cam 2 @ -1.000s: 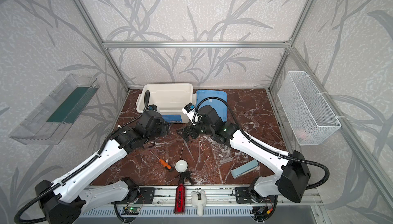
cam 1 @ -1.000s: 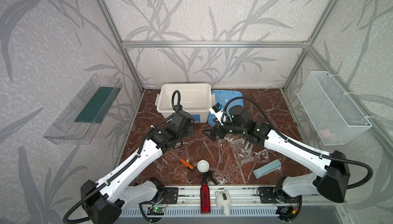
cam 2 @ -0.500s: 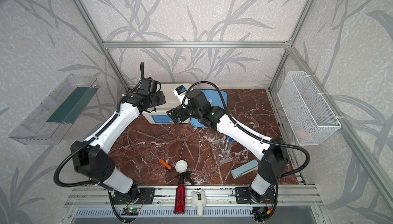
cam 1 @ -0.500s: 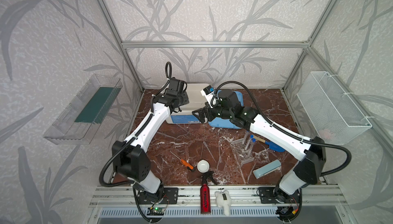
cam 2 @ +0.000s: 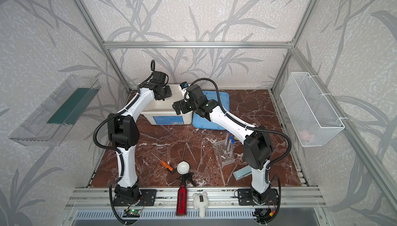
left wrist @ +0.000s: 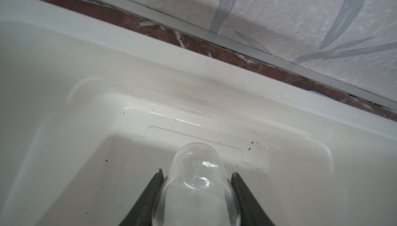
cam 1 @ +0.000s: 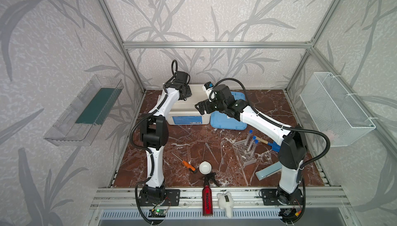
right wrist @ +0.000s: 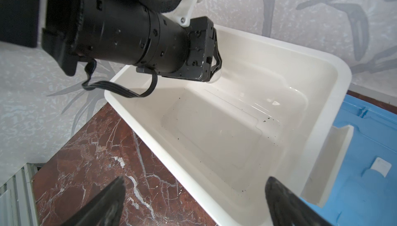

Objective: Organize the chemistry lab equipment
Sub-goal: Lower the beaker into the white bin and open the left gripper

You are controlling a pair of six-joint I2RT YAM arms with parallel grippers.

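Note:
My left gripper [left wrist: 196, 174] is shut on a small clear cup [left wrist: 196, 167] and holds it above the inside of the white bin [left wrist: 150, 46]. Both top views show this gripper [cam 1: 187, 95] [cam 2: 166, 95] over the bin's back left part. My right gripper [right wrist: 193, 184] is open and empty, straddling the bin's front rim [right wrist: 322, 63]; it also shows in a top view [cam 1: 198, 109]. On the table right of centre stands a clear tube rack [cam 1: 245, 151] with blue-capped tubes [cam 1: 250, 138]. Thin clear rods [cam 1: 205, 143] lie mid-table, with a white round dish [cam 1: 205, 167] nearer the front.
A blue lid [cam 1: 227, 121] lies right of the bin. An orange-handled screwdriver [cam 1: 189, 165], a red spray bottle [cam 1: 207, 199], a white plush toy [cam 1: 224, 201] and a pale blue block [cam 1: 268, 171] sit near the front. A wire basket [cam 1: 335, 109] hangs on the right wall, a clear shelf [cam 1: 86, 111] on the left.
Both arms have swung from the middle of the table back to the white bin. Since half a second ago they have kept moving.

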